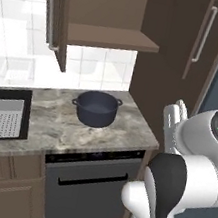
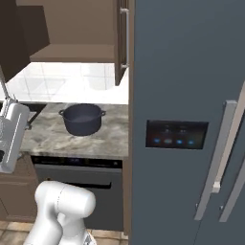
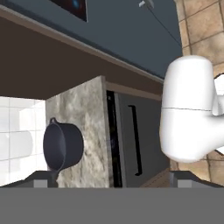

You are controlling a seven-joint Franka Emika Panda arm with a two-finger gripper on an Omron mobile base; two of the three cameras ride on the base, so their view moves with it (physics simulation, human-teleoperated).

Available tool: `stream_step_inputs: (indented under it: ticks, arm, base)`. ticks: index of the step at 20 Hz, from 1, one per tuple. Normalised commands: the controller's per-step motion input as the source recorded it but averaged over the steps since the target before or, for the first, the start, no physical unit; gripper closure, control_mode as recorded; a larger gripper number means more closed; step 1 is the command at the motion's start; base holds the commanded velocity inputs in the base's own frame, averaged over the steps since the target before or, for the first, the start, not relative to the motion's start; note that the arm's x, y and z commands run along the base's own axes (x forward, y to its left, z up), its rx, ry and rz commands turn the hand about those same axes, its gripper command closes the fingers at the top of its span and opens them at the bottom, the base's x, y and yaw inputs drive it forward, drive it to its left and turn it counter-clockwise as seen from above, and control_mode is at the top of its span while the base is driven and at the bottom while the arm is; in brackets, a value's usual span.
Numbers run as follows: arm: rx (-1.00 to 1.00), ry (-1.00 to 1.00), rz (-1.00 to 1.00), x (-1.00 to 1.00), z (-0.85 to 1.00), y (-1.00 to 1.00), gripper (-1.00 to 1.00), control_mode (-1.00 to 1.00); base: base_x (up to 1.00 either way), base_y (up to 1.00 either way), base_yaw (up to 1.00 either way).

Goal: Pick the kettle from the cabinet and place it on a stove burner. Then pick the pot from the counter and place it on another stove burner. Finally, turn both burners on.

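The wide dark blue-grey pot (image 1: 97, 108) (image 2: 82, 119) stands upright and empty on the marble-look counter (image 1: 53, 121), near its right end. Above it the dark brown cabinet (image 1: 111, 36) hangs with its door (image 1: 59, 16) swung open to the left, and the visible shelf is bare. The kettle and the stove burners are out of view. My gripper (image 3: 113, 178) is open with nothing between its fingertips (image 3: 43, 178). It hangs in front of the counter, well short of the pot (image 3: 63, 146), which lies at the lower left of the rolled hand view.
A black sink with a white strainer basket (image 1: 1, 118) sits at the counter's left. A grey dishwasher (image 1: 93, 182) is under the counter. A tall brown cabinet (image 1: 192, 49) and the dark blue fridge (image 2: 191, 119) wall off the right side.
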Motion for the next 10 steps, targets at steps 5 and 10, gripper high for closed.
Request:
stream_step_inputs:
  ticks: [5, 10]
  arm:
    - [0.0, 0.0, 0.0, 0.0, 0.0, 0.0, -1.0, 1.0]
    - [0.0, 0.0, 0.0, 0.0, 0.0, 0.0, -1.0, 1.0]
  base:
    - [0.44, 0.49, -0.09]
    - [0.37, 0.31, -0.06]
